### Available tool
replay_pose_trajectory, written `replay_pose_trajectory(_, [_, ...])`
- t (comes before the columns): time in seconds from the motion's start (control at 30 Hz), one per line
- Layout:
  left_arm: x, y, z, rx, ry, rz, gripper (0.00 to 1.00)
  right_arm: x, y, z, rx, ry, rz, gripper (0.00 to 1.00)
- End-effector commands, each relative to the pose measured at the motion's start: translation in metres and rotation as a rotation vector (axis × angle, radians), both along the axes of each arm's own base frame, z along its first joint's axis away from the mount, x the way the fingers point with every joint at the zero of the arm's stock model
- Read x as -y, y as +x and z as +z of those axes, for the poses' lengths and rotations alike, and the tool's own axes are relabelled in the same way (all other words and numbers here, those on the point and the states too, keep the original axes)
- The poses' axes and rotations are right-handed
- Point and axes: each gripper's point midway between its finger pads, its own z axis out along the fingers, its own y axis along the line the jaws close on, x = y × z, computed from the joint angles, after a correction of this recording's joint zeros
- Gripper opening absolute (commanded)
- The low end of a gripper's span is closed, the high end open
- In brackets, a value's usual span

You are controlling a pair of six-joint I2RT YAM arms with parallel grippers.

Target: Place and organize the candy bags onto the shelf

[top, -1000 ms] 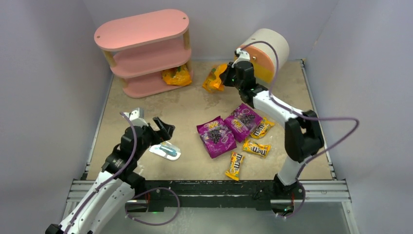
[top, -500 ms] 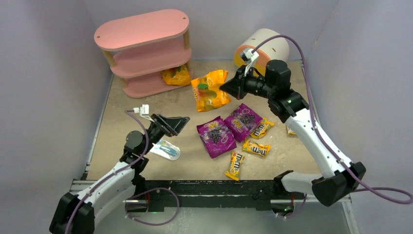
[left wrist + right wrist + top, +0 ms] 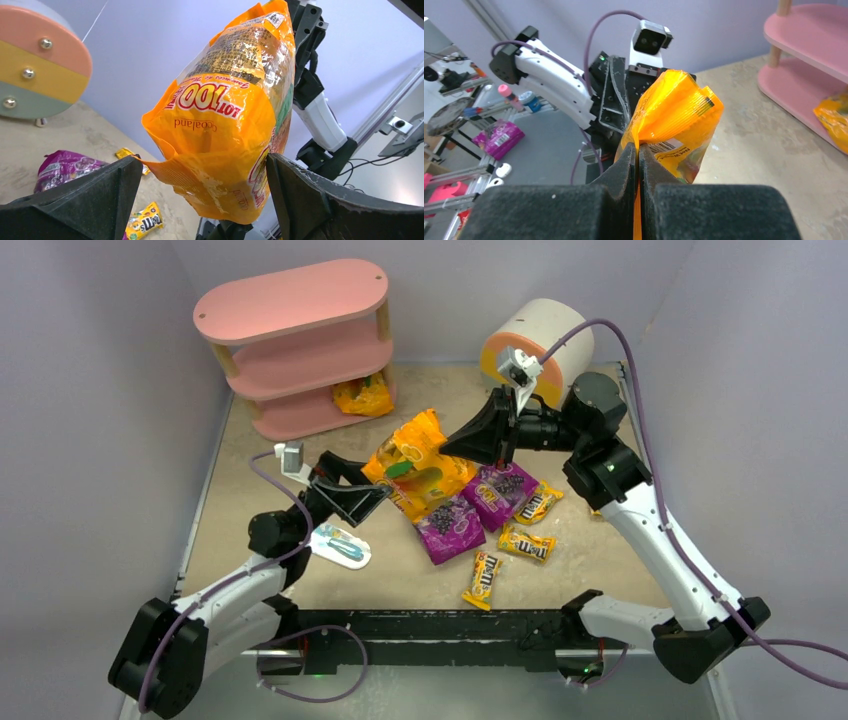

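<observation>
Shelf [image 3: 290,302]: the bottom tier holds one orange bag [image 3: 363,395]. Right fingers [image 3: 629,167] are pinched shut on an edge of the second orange bag [image 3: 415,465], held above the desk [image 3: 300,445] mid-workspace. Left fingers [image 3: 100,195] are spread wide, either side of its lower end. Beneath lie purple bags [image 3: 447,525] and M&M's packs [image 3: 484,578]. A blue-white packet [image 3: 340,546] lies by the left arm.

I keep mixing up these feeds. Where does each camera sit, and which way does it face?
Top external: above and behind the bases, looking down on the table and pink shelf; left arm and right arm show.
Left wrist: on the left arm, facing the right arm; open left pincer frames the orange bag.
Right wrist: on the right arm, facing the left arm and shelf; right pincer shut on the bag.
Shared by all: the bag.
</observation>
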Motion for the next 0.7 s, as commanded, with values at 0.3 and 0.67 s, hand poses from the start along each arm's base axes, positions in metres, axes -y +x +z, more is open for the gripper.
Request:
replay_pose_trajectory(0.3, [-0.01,-0.043,0.054,0.221,-0.185,-0.143,0.99,-0.032,-0.005,0.028,0.047,0.104,0.092,0.0])
replay_pose_trajectory(0.67, [-0.012,-0.049,0.053,0.235,-0.173,-0.14,0.43,-0.027,0.019,0.01,0.019,0.052,-0.077,0.0])
